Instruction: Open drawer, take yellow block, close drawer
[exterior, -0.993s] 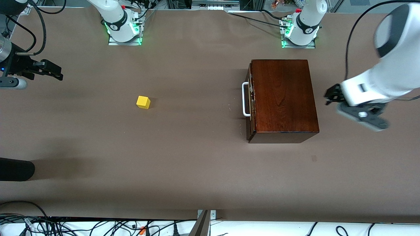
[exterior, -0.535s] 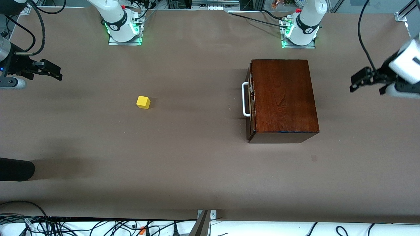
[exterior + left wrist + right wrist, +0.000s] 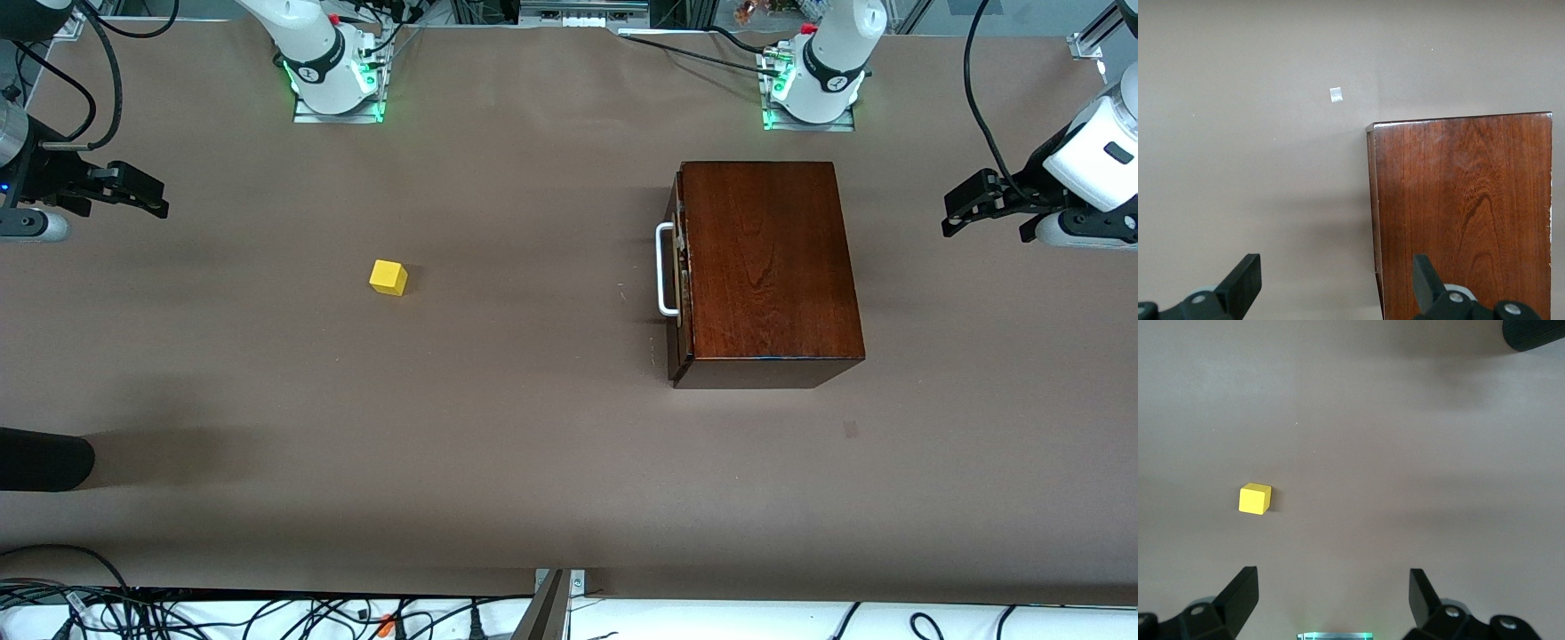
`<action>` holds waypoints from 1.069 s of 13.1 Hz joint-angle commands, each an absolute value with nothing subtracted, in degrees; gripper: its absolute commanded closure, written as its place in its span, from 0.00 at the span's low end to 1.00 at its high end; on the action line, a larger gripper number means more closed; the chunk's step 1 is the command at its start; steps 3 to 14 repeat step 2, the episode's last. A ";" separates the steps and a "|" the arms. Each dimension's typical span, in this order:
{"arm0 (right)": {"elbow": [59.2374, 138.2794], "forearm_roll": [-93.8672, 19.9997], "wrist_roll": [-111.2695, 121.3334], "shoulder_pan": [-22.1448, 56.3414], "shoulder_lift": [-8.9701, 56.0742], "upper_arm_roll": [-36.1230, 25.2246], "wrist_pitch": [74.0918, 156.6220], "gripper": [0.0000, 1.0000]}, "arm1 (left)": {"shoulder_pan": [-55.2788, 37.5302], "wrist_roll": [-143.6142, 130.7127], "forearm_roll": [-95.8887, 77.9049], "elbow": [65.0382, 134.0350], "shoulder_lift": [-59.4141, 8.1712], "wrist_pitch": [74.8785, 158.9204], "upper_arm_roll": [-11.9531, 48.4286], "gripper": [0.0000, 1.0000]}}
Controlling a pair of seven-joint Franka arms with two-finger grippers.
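Currently I am observing the dark reddish-brown wooden box [image 3: 766,267] sitting on the brown table [image 3: 533,462], toward the left arm's end. Its drawer [image 3: 679,276] is sitting pushed in, the dark front nearly flush with the box, and the white U-shaped bar handle [image 3: 664,269] is facing the right arm's end of the table.

The yellow block [image 3: 388,277] is resting on the bare table, well apart from the box, out in front of the drawer's handle side. In the right wrist view the yellow block [image 3: 1255,499] is standing alone on the surface.

I am reading the left gripper [image 3: 965,206] as hanging over the table's end past the box, on the side away from the handle; its fingers are spread wide and gripping nothing, and the left wrist view is showing the box top [image 3: 1465,213] beneath it.

The right gripper [image 3: 147,197] is hanging over the table edge at the right arm's end, much farther from the box than the block; its fingers [image 3: 1241,593] are spread wide and carrying nothing.
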State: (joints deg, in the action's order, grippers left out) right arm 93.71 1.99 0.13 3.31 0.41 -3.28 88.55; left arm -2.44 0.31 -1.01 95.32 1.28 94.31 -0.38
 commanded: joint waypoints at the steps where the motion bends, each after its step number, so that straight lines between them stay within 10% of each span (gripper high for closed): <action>1: 93.60 2.02 0.88 2.37 0.17 -2.64 88.15 0.00 | -2.55 -0.35 -1.85 95.19 1.15 94.66 -0.35 0.00; 14: 93.60 2.02 0.88 2.37 0.09 -2.64 88.15 0.00 | -2.55 -0.44 -1.85 95.19 1.14 94.48 -0.26 0.00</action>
